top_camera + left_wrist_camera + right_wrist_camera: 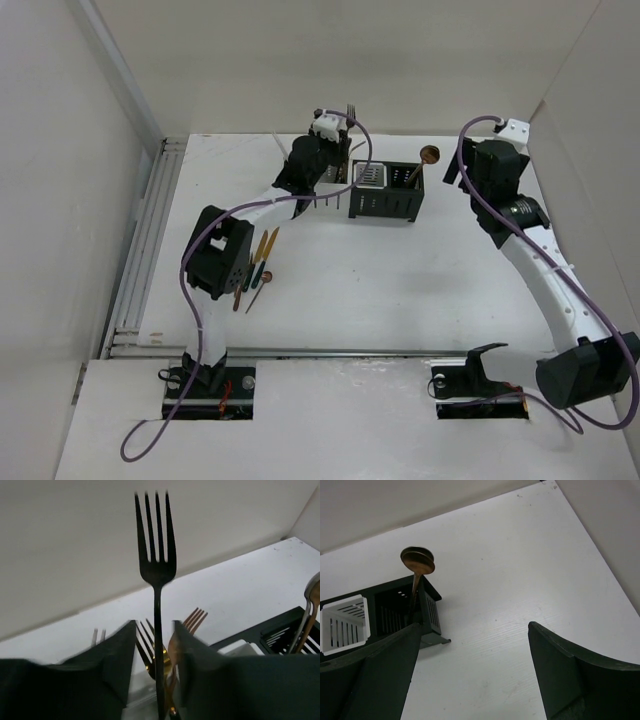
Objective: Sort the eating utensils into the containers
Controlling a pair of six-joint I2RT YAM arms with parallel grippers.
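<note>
Copper spoon (417, 561) upright in black caddy (431, 611), black fork (156, 555) beside copper fork (194, 620)

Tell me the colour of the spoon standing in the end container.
The spoon is copper; right wrist view.

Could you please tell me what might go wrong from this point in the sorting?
The black fork stands loose between the jaws of the left gripper, among other forks; lifting off crookedly could snag one. The left arm sits beside the loose utensils and could sweep them. The spoon leans in the end caddy; the open right gripper could knock it.
</note>
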